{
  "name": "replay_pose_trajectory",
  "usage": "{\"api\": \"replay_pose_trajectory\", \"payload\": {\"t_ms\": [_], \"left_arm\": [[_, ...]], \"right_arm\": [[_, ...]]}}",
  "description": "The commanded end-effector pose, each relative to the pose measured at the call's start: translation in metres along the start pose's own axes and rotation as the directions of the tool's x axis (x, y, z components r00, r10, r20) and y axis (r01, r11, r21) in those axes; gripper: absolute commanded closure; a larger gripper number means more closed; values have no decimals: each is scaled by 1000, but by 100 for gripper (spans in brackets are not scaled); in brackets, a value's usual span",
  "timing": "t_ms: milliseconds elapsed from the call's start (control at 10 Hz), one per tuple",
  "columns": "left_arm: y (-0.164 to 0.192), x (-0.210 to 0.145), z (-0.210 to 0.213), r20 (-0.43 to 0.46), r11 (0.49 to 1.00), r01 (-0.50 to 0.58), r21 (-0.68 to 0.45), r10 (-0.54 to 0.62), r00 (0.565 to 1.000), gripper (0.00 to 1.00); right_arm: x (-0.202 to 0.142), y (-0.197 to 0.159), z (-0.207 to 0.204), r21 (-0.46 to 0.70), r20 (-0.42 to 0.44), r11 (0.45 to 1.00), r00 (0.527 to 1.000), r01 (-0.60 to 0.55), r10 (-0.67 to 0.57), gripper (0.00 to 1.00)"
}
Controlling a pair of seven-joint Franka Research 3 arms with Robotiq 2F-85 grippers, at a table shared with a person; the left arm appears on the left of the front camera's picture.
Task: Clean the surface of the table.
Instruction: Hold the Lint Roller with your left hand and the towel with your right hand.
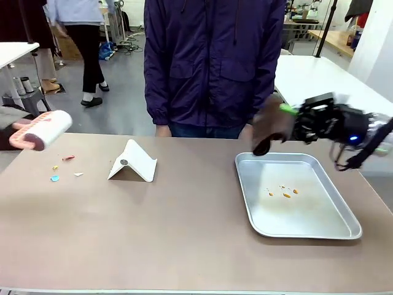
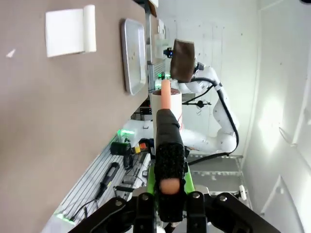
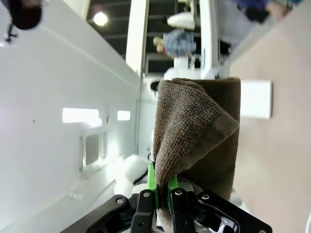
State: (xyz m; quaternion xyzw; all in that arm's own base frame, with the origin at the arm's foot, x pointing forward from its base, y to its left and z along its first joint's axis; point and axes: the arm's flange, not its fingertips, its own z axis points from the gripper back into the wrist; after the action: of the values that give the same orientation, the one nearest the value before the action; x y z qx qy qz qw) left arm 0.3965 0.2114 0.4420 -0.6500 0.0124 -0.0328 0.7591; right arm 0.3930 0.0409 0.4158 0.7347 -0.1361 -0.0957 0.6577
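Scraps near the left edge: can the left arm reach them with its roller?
Likely yes: the roller in the left gripper hangs close by the scraps, with nothing between them.

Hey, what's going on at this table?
Two robot arms are tidying a brown table. The left gripper clamps a lint roller near small scraps at the table's left end. The right gripper holds a brown cloth in the air by a metal tray with orange crumbs. A person stands at the far side.

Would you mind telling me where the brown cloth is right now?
In the front view, the brown cloth hangs pinched in the right gripper at the right of the table, above the far left corner of the metal tray.
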Motion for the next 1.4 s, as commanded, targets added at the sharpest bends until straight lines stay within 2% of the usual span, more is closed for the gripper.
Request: {"api": "replay_pose_trajectory", "payload": {"t_ms": [0, 100, 200, 300, 400, 600, 900, 1000, 1100, 1300], "left_arm": [[1, -12, 30, 7, 999, 29, -22, -29, 1000, 86], [6, -20, 44, 65, 1000, 30, -8, -30, 997, 86], [11, -28, 55, 84, 998, 57, -12, -55, 995, 86], [19, -36, 63, 113, 996, 79, -28, -76, 991, 86], [26, -40, 69, 137, 996, 78, -36, -73, 988, 86], [41, -42, 80, 181, 998, 46, -44, -38, 983, 86], [44, -36, 81, 206, 999, 24, -45, -14, 978, 86], [42, -31, 77, 215, 1000, -6, -31, 12, 977, 86], [54, -41, 81, 188, 999, 21, -42, -13, 982, 86], [54, -41, 81, 188, 999, 21, -42, -13, 982, 86]], "right_arm": [[-69, 10, 75, -79, 104, 997, 994, -9, 18, 100], [-72, 20, 100, -174, 83, 984, 995, -31, 46, 100], [-71, 28, 124, -266, 62, 964, 997, -22, 40, 100], [-70, 33, 152, -355, 6, 935, 1000, 2, 0, 100], [-71, 32, 173, -345, -87, 938, 996, -35, 5, 100], [-77, 27, 198, -354, -167, 935, 985, -26, -36, 100], [-81, 17, 202, -366, -129, 931, 990, 10, -61, 100], [-69, 26, 211, -375, -160, 927, 984, 6, -72, 100], [-69, 26, 211, -375, -160, 927, 984, 6, -72, 100], [-69, 26, 211, -375, -160, 927, 984, 6, -72, 100]]}}
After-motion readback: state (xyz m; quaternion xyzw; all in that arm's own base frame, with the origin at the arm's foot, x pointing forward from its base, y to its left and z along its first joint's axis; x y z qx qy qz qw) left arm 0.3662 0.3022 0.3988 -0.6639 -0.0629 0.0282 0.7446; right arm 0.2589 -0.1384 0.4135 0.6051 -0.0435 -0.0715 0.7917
